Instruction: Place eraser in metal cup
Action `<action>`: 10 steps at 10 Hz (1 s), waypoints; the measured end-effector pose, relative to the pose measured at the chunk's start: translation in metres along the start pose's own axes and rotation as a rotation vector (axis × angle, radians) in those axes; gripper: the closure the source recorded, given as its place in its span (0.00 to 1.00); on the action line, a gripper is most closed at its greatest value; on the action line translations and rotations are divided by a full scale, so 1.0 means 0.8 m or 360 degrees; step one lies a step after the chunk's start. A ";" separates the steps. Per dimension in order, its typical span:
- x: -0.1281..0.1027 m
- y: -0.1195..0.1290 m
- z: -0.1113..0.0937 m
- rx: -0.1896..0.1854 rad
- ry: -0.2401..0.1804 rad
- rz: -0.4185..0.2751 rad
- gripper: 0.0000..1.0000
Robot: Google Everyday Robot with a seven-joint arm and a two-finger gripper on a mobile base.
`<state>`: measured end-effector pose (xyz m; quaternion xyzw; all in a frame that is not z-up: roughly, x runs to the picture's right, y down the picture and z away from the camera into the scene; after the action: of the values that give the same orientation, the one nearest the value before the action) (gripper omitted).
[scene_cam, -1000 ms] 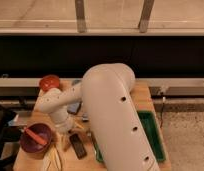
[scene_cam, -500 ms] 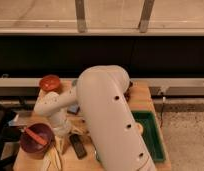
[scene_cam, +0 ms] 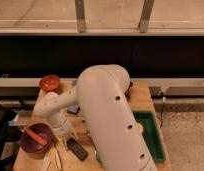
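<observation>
Where the white arm (scene_cam: 106,107) bends down to the wooden worktop (scene_cam: 144,96), its gripper (scene_cam: 67,134) sits just beside the flat black rectangular eraser (scene_cam: 76,148); it is not yet clenched.

White claw (scene_cam: 67,135) by black eraser (scene_cam: 76,148) (purple bowl (scene_cam: 32,150), green tray (scene_cam: 149,131)).

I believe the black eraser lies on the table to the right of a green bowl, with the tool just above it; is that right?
Not quite: the camera view shows the bowl is purple, not green. The eraser does lie on the table to the right of it, with the tool just above the eraser.
</observation>
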<state>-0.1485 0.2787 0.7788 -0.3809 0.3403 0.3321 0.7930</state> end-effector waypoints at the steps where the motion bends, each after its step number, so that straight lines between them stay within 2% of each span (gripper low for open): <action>1: 0.003 -0.004 -0.004 0.0002 -0.0017 0.0014 0.94; 2: 0.006 -0.006 -0.009 0.0005 -0.0037 0.0025 0.99; 7: 0.013 -0.025 -0.058 0.0026 -0.0209 0.0088 1.00; 9: 0.013 -0.045 -0.089 0.0023 -0.0303 0.0143 1.00; 10: 0.011 -0.058 -0.117 0.0006 -0.0383 0.0190 1.00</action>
<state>-0.1338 0.1809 0.7445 -0.3160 0.2653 0.4214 0.8076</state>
